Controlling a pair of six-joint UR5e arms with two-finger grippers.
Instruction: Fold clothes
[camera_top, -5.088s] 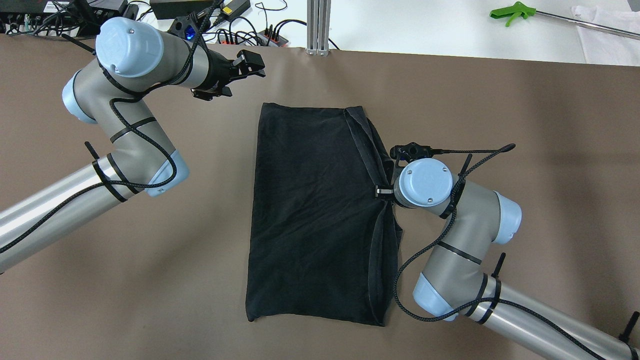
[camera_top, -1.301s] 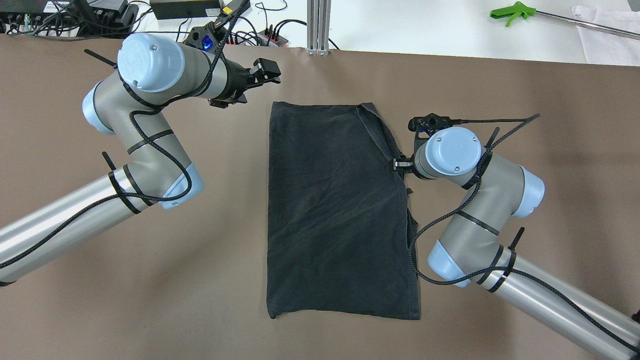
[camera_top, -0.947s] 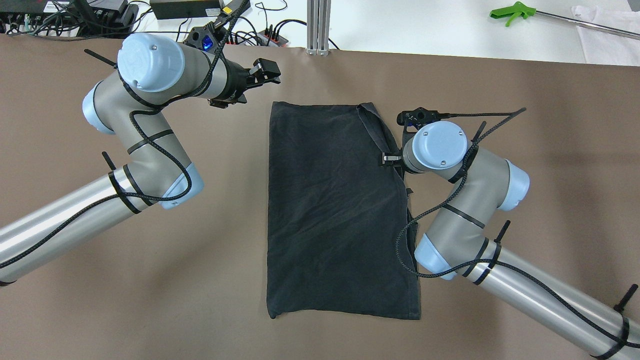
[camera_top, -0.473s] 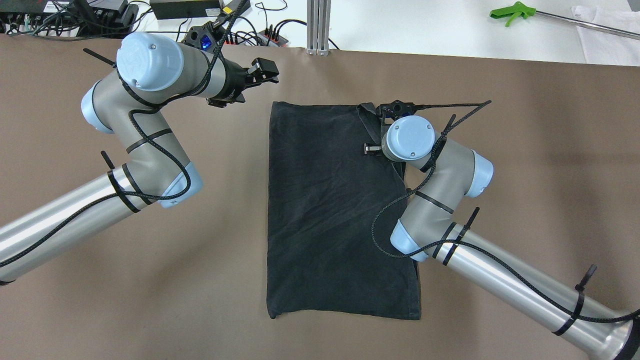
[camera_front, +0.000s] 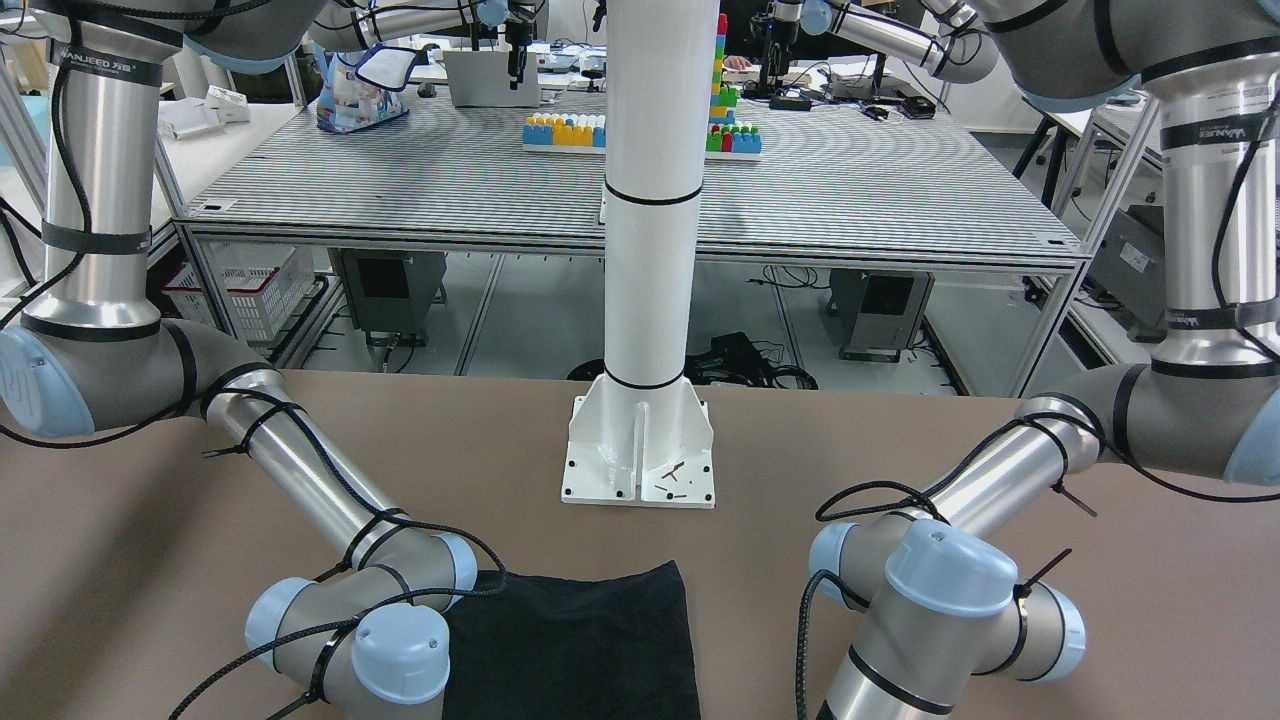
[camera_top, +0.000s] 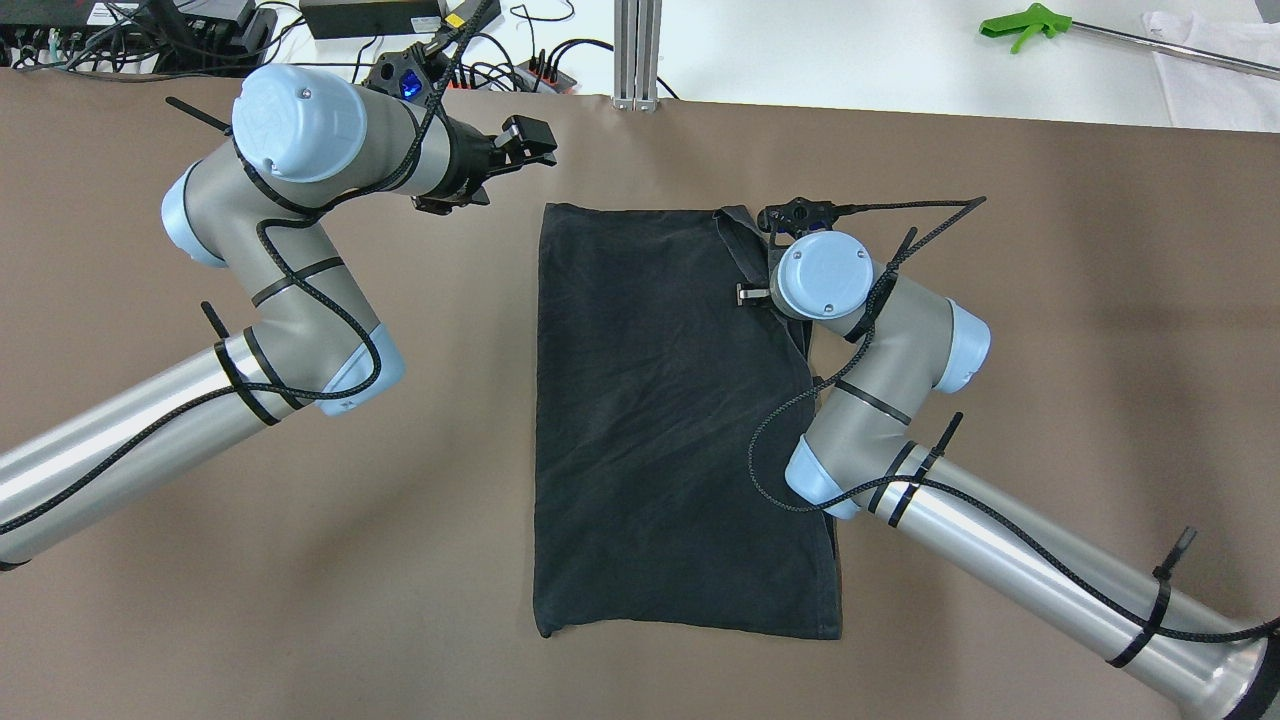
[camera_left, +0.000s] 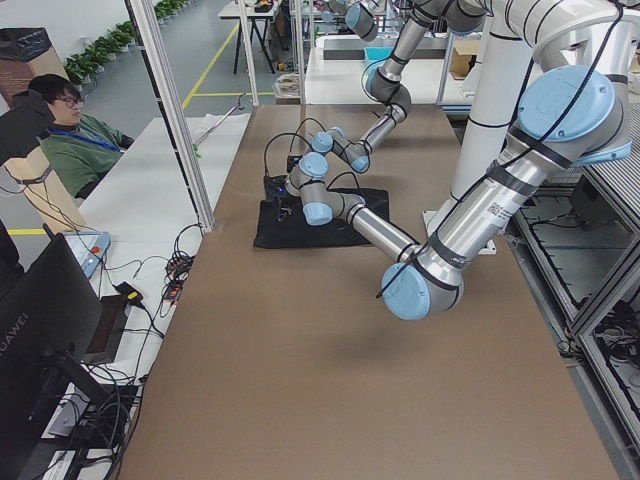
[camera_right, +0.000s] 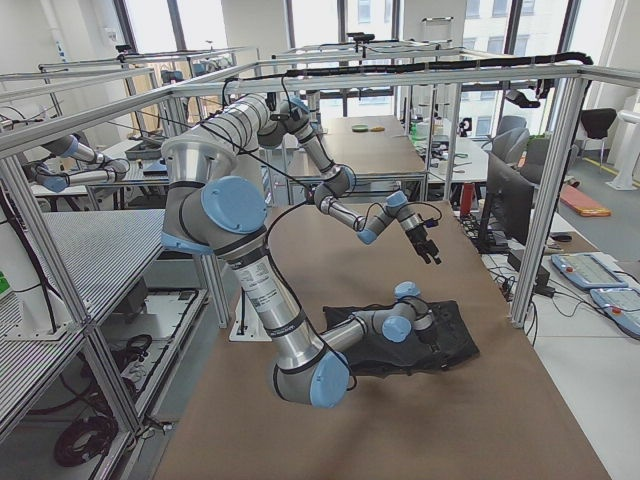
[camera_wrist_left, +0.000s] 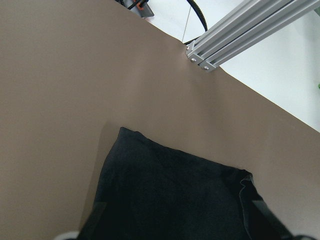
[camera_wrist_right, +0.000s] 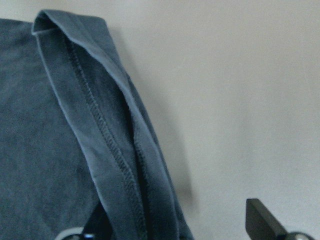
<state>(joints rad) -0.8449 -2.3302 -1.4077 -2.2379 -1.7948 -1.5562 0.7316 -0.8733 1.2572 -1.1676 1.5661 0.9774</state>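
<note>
The black garment (camera_top: 670, 420) lies flat on the brown table, long side running away from me, with a narrow hemmed fold along its far right edge (camera_wrist_right: 107, 145). My right gripper (camera_top: 755, 294) points down over that edge near the far right corner. In the right wrist view the right gripper (camera_wrist_right: 182, 220) is open, its fingers either side of the hem and holding nothing. My left gripper (camera_top: 530, 150) is open and empty, in the air beyond the garment's far left corner (camera_wrist_left: 122, 132). The garment also shows in the front view (camera_front: 570, 640).
Cables and power strips (camera_top: 480, 70) and an aluminium post (camera_top: 637, 50) line the table's far edge. A green tool (camera_top: 1025, 22) lies far right. The white pillar's base (camera_front: 640, 460) stands on my side of the garment. An operator (camera_left: 70, 140) sits beyond the far edge.
The garment was pulled to the right and lies flatter. My right arm then moved left and farther out over the garment's right edge. The left arm shifted slightly right early on.
</note>
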